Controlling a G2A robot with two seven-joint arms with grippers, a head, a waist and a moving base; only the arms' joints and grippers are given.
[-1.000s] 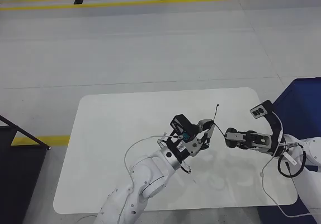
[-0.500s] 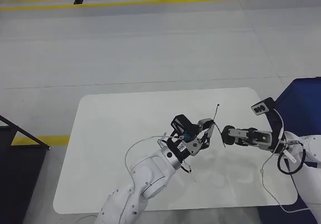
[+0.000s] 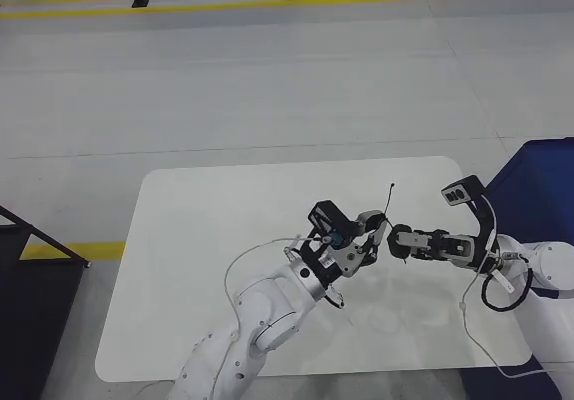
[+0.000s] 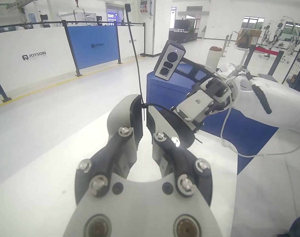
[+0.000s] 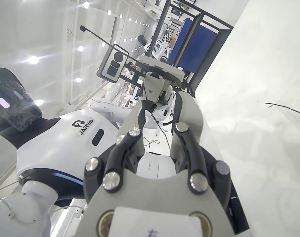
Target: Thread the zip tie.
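I'm pinching the zip tie [image 4: 134,50] in the left gripper [image 4: 144,114] while the right gripper [image 5: 161,99], jaws parted, is straddling its tail, likely needing to close next.

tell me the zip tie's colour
Black zip tie, clearest in the left wrist view.

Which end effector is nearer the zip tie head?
Left. Left end effector clamps the zip tie below its head; right end effector sits open beside it, at the tail.
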